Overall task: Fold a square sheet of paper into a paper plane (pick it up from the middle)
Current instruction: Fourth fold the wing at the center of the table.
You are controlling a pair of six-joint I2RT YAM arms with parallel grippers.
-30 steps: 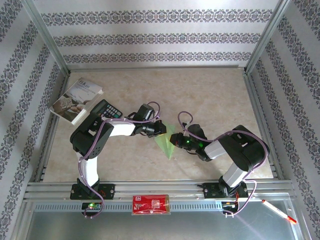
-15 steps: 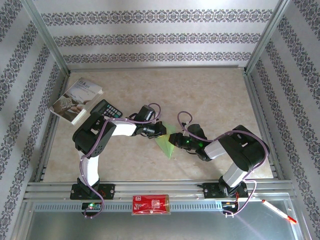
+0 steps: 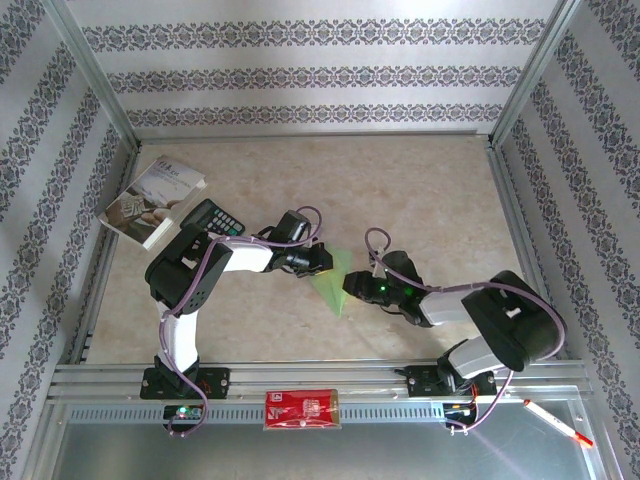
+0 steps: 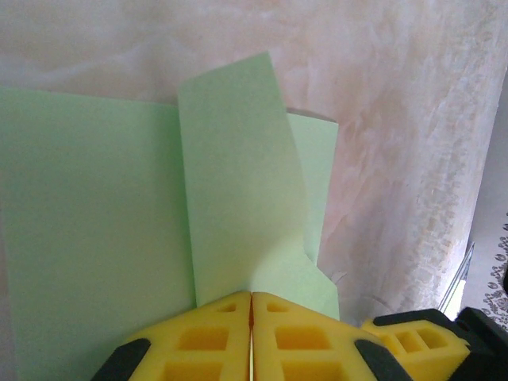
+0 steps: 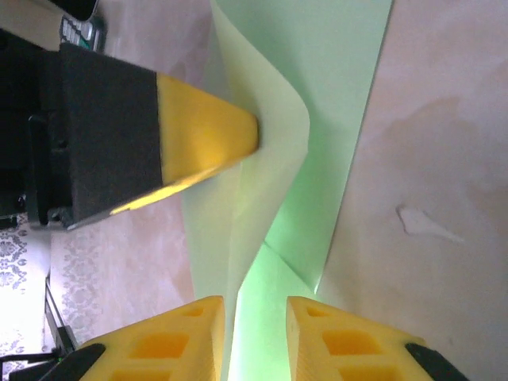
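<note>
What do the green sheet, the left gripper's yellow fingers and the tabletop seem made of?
Green sheet: thin matte paper; it holds sharp creases and one flap curls. Left gripper fingers: likely hard plastic, matte yellow, with moulded recessed pockets. Tabletop: smooth, veined pinkish-beige, marble-look; laminate or stone, cannot tell.

A lab test cell: aluminium framing (image 3: 95,85) boxes the beige counter (image 3: 420,190), with patterned wallpaper panels (image 3: 300,75) as walls.
</note>
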